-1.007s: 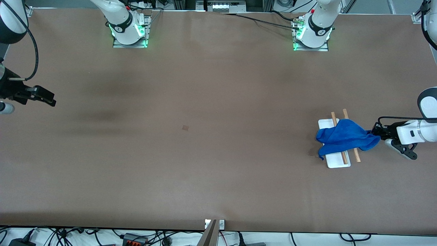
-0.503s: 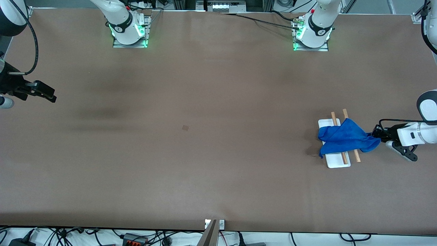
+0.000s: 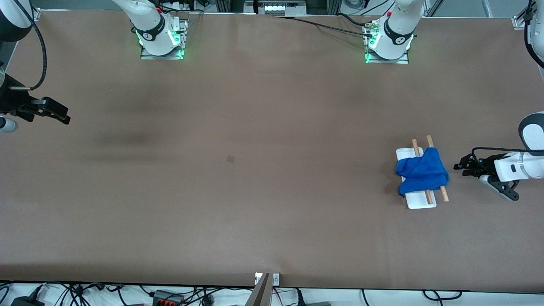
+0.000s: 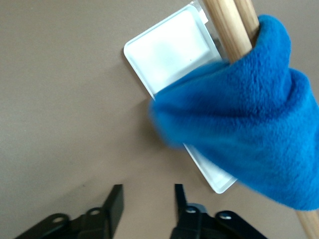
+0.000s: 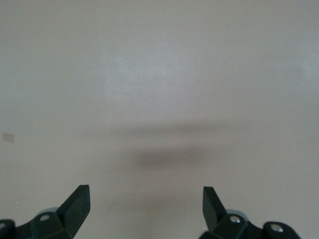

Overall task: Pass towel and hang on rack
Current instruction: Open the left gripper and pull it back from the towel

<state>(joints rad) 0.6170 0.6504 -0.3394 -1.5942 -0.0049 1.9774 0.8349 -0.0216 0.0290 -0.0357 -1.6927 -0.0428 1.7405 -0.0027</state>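
1. The brown table [image 3: 263, 178] filled the front view, with both arm bases standing along its edge farthest from the front camera.
2. The rack [image 3: 418, 203] stood toward the left arm's end of the table, its flat white base on the surface and its two wooden rods lying side by side above the base.
3. The towel [image 3: 420, 174] — bright blue and plush — hung draped over both rods across their middle, one fold trailing down onto the base; in the left wrist view the towel [image 4: 249, 124] covered much of the rack [image 4: 169, 55].
4. The left gripper [image 3: 460, 166] hovered just beside the rack, apart from the towel, its fingers [image 4: 114, 201] spread and holding nothing.
5. The right gripper [image 3: 63, 119] waited over the right arm's end of the table, well apart from the rack — its jaws stood wide, with nothing between them.
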